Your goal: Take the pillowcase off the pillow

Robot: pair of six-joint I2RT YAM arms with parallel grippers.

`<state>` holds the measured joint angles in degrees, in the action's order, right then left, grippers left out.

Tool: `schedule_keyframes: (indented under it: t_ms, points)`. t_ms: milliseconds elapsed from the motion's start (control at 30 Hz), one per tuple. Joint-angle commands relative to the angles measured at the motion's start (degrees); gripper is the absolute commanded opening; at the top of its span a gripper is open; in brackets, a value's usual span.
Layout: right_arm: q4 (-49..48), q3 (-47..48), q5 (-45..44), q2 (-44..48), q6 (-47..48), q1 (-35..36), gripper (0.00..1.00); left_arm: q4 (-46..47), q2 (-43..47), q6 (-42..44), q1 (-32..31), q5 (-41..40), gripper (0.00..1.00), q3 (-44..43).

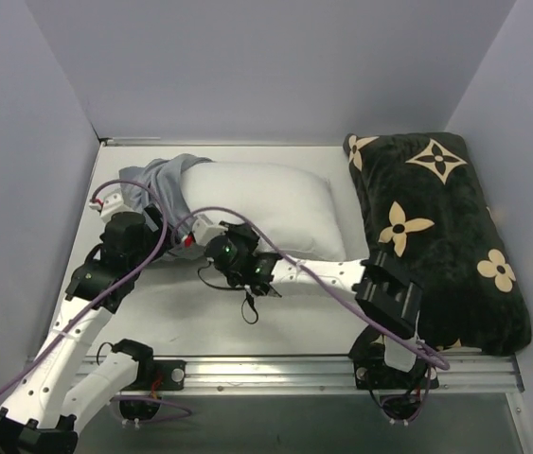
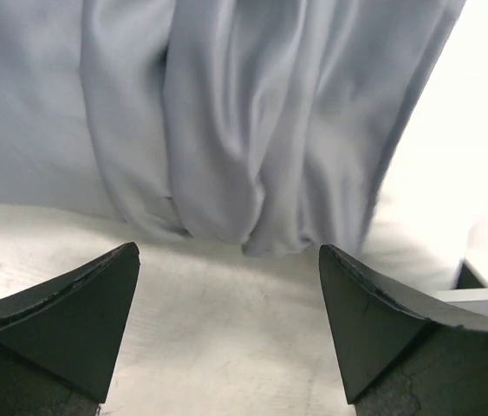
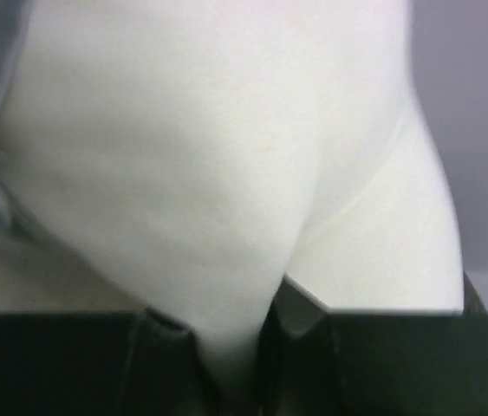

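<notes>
Setting: pale table [image 1: 181, 312] boxed in by plain grey-lilac walls, both arm bases at its near edge.
Right gripper [image 3: 230, 364]: jaws drawn together on the pillow [image 3: 191, 156]; a fold of white cover is squeezed between the dark fingers and bulges out above them.
Right gripper, position: at the pillow's near long edge, toward its left half, as the overhead view shows.
Left gripper [image 2: 228, 256]: jaws wide apart and holding nothing; bare table shows between the fingertips.
Left gripper, position: well above the table at the pillow's left end, aimed at the gathered cloth and just short of it.
Pillowcase [image 2: 226, 130]: grey-blue cloth, bunched in deep vertical folds; it sits around the far-left end of the pillow, its lower edge resting on the table.
Pillow, body: plump, white, lying across the middle of the table; most of its length is bare, with the near right corner pointed and uncovered.
Bystander item: black cushion with tan flower motifs [image 1: 436, 227], along the right side, just beside the pillow's right end.
Progress, done: the cover is worked off most of the pillow and crowded onto one end.
Progress, left: the last covered end is not yet freed.
Judgement: with the right arm anchoring the pillow, what remains is for the left to take the bunched cloth and draw it clear.
</notes>
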<state>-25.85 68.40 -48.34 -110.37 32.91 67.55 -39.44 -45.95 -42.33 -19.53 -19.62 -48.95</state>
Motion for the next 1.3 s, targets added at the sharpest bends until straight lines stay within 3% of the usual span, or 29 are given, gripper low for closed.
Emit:
schedule_keyframes:
  t_ms: [0, 67, 100, 233, 333, 700, 800, 833, 867, 967, 1100, 1267]
  points:
    - [25.9, 11.2, 7.4, 11.0, -19.8, -3.2, 0.0, 2.4, -1.8, 4.2, -0.2, 2.6, 0.93, -6.1]
    - [36.3, 22.0, 10.5, 11.0, -23.5, -5.0, 0.0, 2.4, -3.3, 5.1, -0.5, 5.3, 0.93, -9.4]
    - [46.0, 26.6, 13.9, 10.4, -27.2, -5.6, 0.0, 2.4, -4.7, 5.9, -0.9, 6.0, 0.93, -10.5]
    - [60.2, 41.6, 21.4, 7.7, -32.5, -8.1, 0.0, 2.0, -5.8, 6.3, -3.6, 2.7, 0.93, -15.3]
    - [63.7, 46.6, 28.3, 7.7, -35.7, -10.3, 0.0, 1.7, -7.5, 6.8, -4.8, 1.2, 0.93, -18.0]
    - [63.3, 44.4, 35.9, 10.7, -38.9, -13.1, 0.0, 10.2, -15.6, 9.5, -6.2, -0.1, 0.91, -14.6]
    - [63.3, 43.7, 34.6, 12.6, -39.2, -13.1, 0.0, 10.1, -17.0, 9.4, -5.7, -6.4, 0.67, -14.3]
    - [63.3, 43.3, 34.2, 13.2, -39.4, -13.4, 0.0, 9.9, -16.7, 9.1, -5.4, -8.1, 0.53, -14.2]
    - [63.4, 42.9, 33.8, 13.9, -39.6, -13.8, 0.0, 9.7, -16.5, 8.7, -4.0, -11.0, 0.27, -14.2]
    - [63.7, 41.2, 35.4, 16.8, -42.0, -16.8, 0.0, 9.1, -15.4, 8.0, 2.2, -12.3, 0.01, -14.3]
    - [64.2, 40.3, 36.9, 20.6, -43.9, -20.0, 0.0, 8.2, -16.0, 7.4, 11.8, -10.9, 0.0, -14.7]
    - [64.7, 41.5, 42.4, 24.2, -45.8, -21.1, 0.0, 8.8, -19.4, 5.5, 18.4, -11.4, 0.0, -15.3]
